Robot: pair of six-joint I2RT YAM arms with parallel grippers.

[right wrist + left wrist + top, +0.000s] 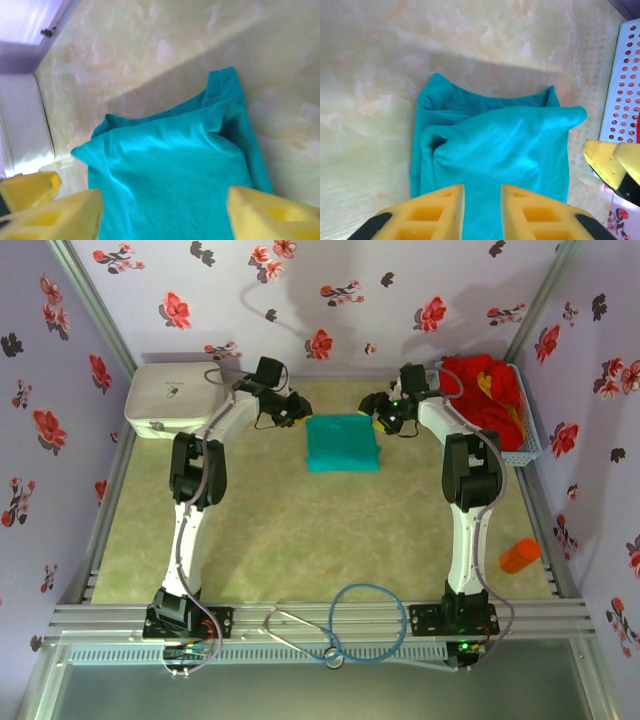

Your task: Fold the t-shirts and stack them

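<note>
A: Left wrist view: the left gripper (pixel 482 192) is hovering over the tee (pixel 495 150), jaws parted narrowly and pinching nothing.
B: And the right gripper (pixel 162 197)?
A: It is gaping wide, empty, above that tee too.
B: How is it lying?
A: It is lying folded between both grippers, far-middle of the table (pixel 300 540), equally near each. Its longer side is running left to right. I cannot tell the neck end.
</note>
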